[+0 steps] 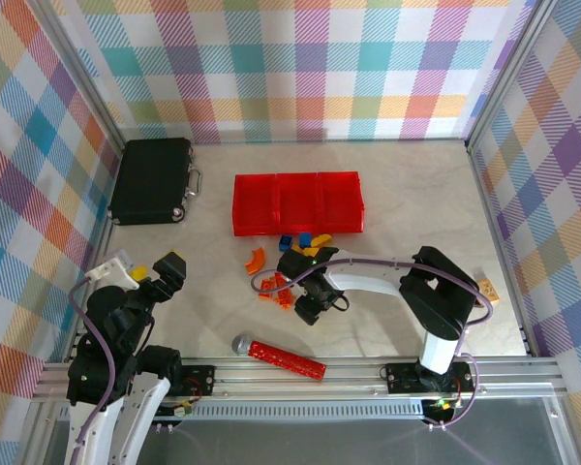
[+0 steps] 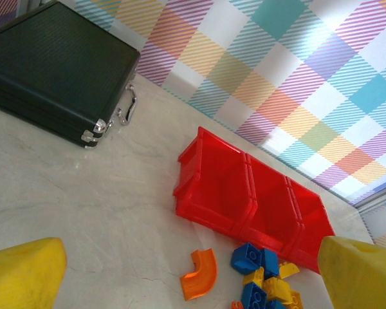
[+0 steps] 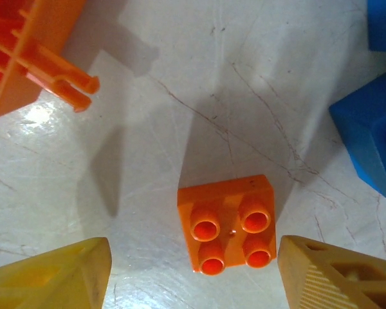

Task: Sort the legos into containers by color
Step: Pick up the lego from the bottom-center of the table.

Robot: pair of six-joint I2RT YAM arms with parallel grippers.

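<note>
A black case (image 1: 152,180) lies at the far left of a pale table (image 1: 397,203), beside three joined red bins (image 1: 297,176). The left gripper (image 2: 190,248) hangs wide open at the near left, holding nothing. Blue, yellow and orange legos (image 1: 310,240) lie scattered just in front of the bins. Among them the right gripper (image 3: 193,248), jaws parted, straddles an orange four-stud brick (image 3: 228,222) that rests on the table, ungripped.

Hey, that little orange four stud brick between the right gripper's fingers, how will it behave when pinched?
The orange brick looks like rigid moulded plastic, so it probably won't flex. It sits flat, studs up, on the table, so rolling seems unlikely. Lying nearer one finger of the right gripper, it may slide or twist first.
</note>
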